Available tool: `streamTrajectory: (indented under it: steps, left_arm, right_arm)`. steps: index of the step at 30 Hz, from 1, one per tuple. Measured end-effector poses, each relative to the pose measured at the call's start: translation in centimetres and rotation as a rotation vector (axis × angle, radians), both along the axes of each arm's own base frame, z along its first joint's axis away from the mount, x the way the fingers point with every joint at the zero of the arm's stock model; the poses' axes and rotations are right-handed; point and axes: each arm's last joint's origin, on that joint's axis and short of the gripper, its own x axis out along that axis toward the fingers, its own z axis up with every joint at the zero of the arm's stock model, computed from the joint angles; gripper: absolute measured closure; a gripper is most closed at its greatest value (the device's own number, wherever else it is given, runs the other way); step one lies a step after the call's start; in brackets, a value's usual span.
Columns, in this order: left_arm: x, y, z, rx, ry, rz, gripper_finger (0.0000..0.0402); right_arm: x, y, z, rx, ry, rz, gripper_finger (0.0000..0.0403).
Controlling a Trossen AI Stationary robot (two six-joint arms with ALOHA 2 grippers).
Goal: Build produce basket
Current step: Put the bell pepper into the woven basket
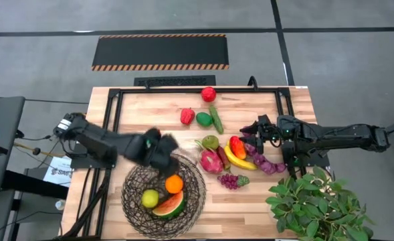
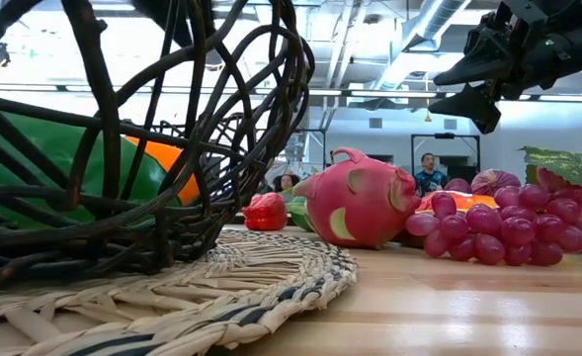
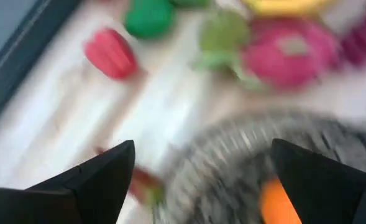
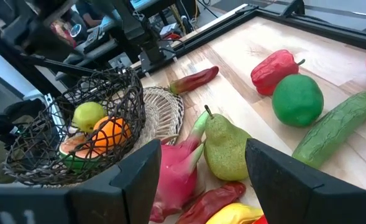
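Note:
The dark wire basket (image 1: 133, 191) sits on a woven mat (image 2: 221, 287) near the table's near edge. It holds an orange (image 1: 174, 183), a yellow-green apple (image 1: 150, 198) and a watermelon slice (image 1: 170, 206). My left gripper (image 1: 164, 148) hovers open and empty over the basket's far rim (image 3: 263, 134). My right gripper (image 1: 250, 129) hovers open above the produce cluster: pear (image 4: 223, 146), dragonfruit (image 1: 211, 161), banana (image 1: 237, 159) and grapes (image 1: 231, 179). A red pepper (image 1: 187, 116), a green fruit (image 1: 204, 119) and a cucumber (image 1: 215, 118) lie farther back.
A leafy green plant (image 1: 317, 201) fills the table's near right corner. A red chilli (image 4: 195, 79) lies on the wood beside the mat. A red fruit (image 1: 209, 94) sits near the far edge. A black frame (image 1: 116, 107) runs along the table's far and left sides.

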Motion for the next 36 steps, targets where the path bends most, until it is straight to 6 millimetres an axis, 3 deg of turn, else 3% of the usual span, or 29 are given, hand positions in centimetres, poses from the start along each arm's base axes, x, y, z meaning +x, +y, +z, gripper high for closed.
streamTrajectory:
  steps: [6, 9, 14, 21, 30, 36]
  left_arm:
    - [3.0, 7.8, -0.9, -0.015, -0.144, 0.188, 0.0040]
    - [3.4, 11.5, -2.0, -0.029, -0.222, 0.332, 0.0040]
    - [3.5, 15.5, -4.8, -0.040, -0.324, 0.442, 0.0040]
    - [3.5, 17.1, -8.1, -0.014, -0.448, 0.477, 0.0040]
    - [6.3, 16.9, -13.1, -0.011, -0.347, 0.494, 0.0040]
    - [6.7, 17.1, -13.8, 0.040, -0.322, 0.576, 0.0040]
  right_arm:
    - [0.0, -0.1, 0.0, -0.006, 0.005, -0.024, 0.0148]
    - [0.0, -0.1, 0.0, -0.006, 0.005, -0.024, 0.0148]
    - [0.0, -0.1, -0.1, -0.007, 0.015, -0.023, 0.0148]
    - [0.0, -0.1, -0.1, -0.029, 0.019, -0.017, 0.0148]
    - [-0.1, -0.1, -0.2, -0.029, 0.023, -0.018, 0.0148]
    - [-0.1, -0.1, -0.2, -0.029, 0.025, -0.019, 0.0148]
